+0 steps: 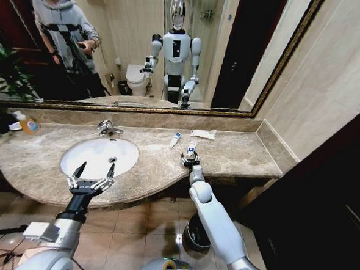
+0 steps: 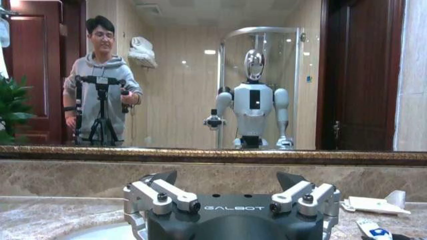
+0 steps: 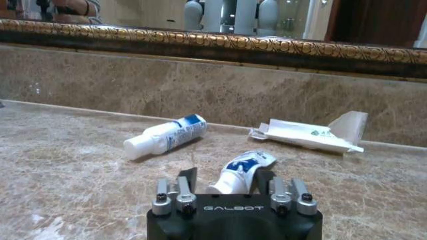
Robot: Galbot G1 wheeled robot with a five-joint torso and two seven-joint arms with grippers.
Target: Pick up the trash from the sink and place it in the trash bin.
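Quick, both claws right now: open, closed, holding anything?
Left claw: open, empty, hovering over the sink's front rim.
Right claw: closing around a white tube on the countertop; firm grip cannot be told.

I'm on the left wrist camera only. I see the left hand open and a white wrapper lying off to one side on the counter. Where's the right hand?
Observer: The right hand is low over the countertop, to the right of the sink, at a white tube with a blue end.
Operator: Any other tube nearby?
Observer: Yes, a second tube lies beyond that one, toward the mirror, left of the wrapper.
Operator: And the bin?
Observer: The trash bin stands on the floor below the counter's front edge, partly behind the right arm.
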